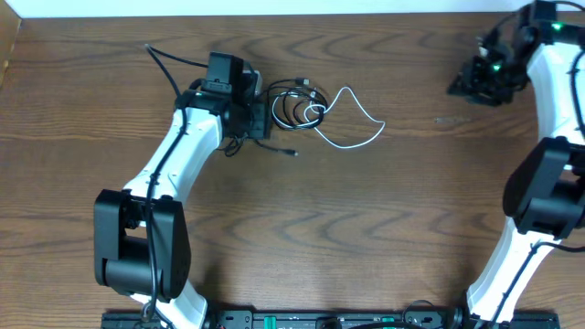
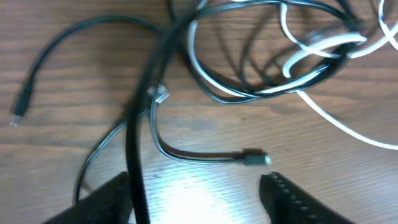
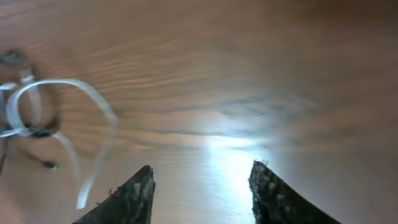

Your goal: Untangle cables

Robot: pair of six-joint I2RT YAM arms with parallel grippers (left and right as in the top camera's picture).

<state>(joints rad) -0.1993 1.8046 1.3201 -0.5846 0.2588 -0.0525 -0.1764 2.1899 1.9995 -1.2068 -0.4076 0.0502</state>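
The brown wood-grain worktop (image 1: 366, 228) fills the overhead view. The white left arm (image 1: 183, 146) reaches up from the lower left edge to the middle of the far side. The right arm (image 1: 548, 183) rises along the right edge to the far right corner. The left tool (image 2: 196, 179) sits just beside the left edge of the tangle; its two fingers stand well apart with bare wood between them, gripping nothing, though a dark cord runs down past the inner side of the left finger (image 2: 106, 202). The right tool (image 3: 203, 167) is well apart from the cables, its fingers also spread with nothing between them. The cables lie on the far middle of the worktop, just right of the left tool. The black cable (image 2: 236, 94) forms a small round coil, and the white cable (image 2: 329, 43) threads through that coil and swings out to the right in a wider open loop. In the left wrist view, one black plug end (image 2: 252, 158) lies flat on the wood in front of the open fingers, and a second dark plug tip (image 2: 18, 115) rests off to the left, apart from the coil.
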